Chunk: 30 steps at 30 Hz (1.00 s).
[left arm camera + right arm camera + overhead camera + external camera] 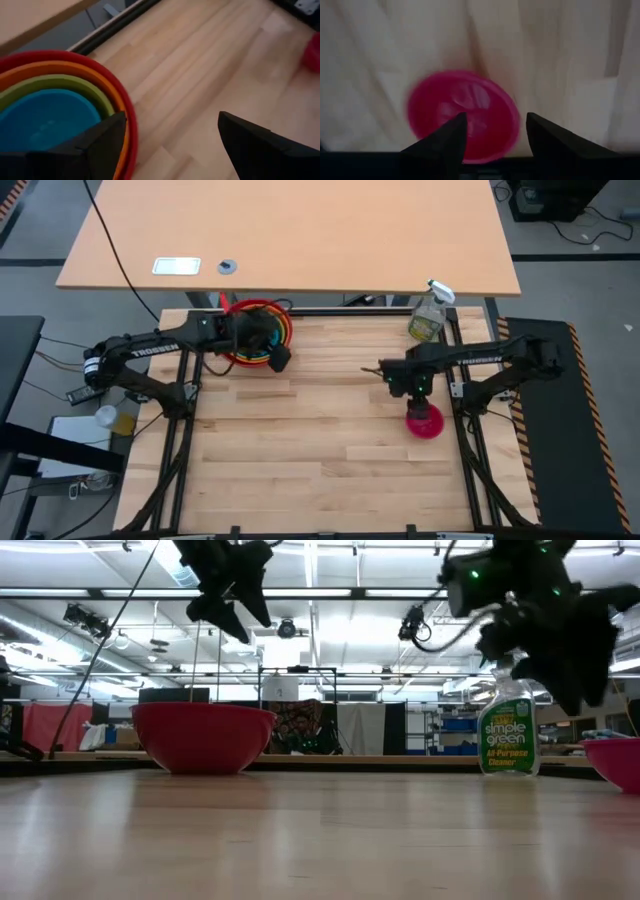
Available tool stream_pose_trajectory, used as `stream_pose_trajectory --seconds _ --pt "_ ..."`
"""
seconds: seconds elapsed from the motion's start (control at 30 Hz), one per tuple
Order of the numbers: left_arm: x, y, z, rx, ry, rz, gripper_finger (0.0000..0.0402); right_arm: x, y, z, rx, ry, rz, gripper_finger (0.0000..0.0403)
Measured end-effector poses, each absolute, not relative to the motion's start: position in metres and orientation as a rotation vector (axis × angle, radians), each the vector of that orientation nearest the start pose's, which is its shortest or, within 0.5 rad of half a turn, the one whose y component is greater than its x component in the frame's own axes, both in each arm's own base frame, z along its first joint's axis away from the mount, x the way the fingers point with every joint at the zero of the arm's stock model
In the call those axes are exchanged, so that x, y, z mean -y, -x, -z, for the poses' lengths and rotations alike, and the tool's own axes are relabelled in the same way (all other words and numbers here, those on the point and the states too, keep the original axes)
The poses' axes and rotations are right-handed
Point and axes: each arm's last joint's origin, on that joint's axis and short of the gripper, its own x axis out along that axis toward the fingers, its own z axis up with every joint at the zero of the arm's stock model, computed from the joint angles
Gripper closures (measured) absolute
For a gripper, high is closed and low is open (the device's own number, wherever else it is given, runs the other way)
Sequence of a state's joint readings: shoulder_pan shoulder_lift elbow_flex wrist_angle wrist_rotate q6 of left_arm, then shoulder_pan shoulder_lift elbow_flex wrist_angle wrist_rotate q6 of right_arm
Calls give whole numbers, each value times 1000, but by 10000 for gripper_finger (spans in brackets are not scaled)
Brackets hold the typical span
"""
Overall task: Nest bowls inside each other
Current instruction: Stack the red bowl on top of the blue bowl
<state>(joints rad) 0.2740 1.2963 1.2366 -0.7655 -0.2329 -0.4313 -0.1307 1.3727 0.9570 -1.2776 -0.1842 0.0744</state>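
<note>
A spray bottle [431,313] stands near the glossy pink bowl [423,421]; the right gripper [419,402] hovers above, fingers parted, empty. The left gripper [277,358], fingers wide, hangs by the round nested stack [252,332].

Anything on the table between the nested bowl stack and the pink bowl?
No. The high view shows only bare wood between the stack and the pink bowl; the right end effector hangs just above that bowl.

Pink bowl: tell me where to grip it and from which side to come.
Grip the pink bowl by its thin rim, coming straight down from above. It sits upright and open on the table, and the right gripper already hangs over its edge, fingers apart, so one finger can go inside.
</note>
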Motion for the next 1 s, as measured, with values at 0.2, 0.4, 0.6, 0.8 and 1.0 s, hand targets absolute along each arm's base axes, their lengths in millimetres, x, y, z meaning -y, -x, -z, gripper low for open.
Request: stream_pose_trajectory --seconds 0.2,0.4,0.6,0.8,1.0 --pt "-62 -254 -334 -708 417 -603 84 12 -192 -197 -1747 -248 22 201" --pt "-60 -254 -334 -701 428 -611 84 11 -186 -173 -1735 -199 63 211" --pt "-60 -254 -334 -696 433 -619 84 12 -184 -168 -1727 -178 105 261" --pt "-61 -254 -335 -688 434 -622 84 11 -186 -168 -1714 -223 91 357" --pt "-62 -254 -335 -685 427 -641 84 10 -187 -168 -1699 -294 89 380"
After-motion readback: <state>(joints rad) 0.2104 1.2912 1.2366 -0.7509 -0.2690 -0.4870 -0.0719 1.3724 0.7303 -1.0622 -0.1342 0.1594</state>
